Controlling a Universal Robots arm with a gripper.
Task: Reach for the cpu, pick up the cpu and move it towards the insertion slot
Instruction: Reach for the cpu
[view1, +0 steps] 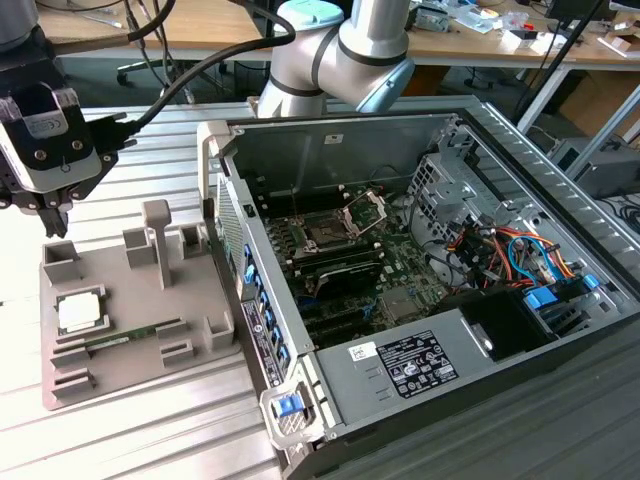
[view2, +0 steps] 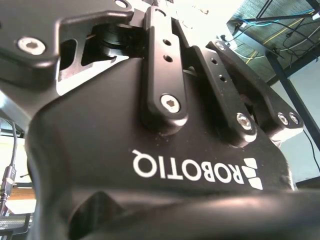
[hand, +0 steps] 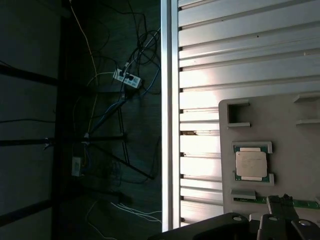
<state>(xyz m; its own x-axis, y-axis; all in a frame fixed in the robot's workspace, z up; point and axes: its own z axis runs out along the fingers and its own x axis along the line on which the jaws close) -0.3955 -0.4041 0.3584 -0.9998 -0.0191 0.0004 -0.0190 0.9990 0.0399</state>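
Note:
The cpu (view1: 79, 312) is a small silvery square chip lying flat in a recess of the grey fixture plate (view1: 190, 320) at the exterior view's left. In the first wrist view the cpu (hand: 251, 164) lies on the same plate. My gripper (view1: 48, 215) hangs in the air above the plate's far corner, higher than the cpu and apart from it, with nothing in it. The insertion slot (view1: 328, 232) is a dark square socket with its silver frame raised, on the motherboard inside the open computer case. The gripper's black body (view2: 150, 150) shows close up in the second wrist view.
A thin green memory stick (view1: 125, 338) lies on the plate just beside the cpu. Grey upright posts (view1: 157, 240) stand on the plate. The case wall (view1: 225, 200) rises between plate and motherboard. The ribbed metal table ends at an edge (hand: 170, 100) with cables on the floor beyond.

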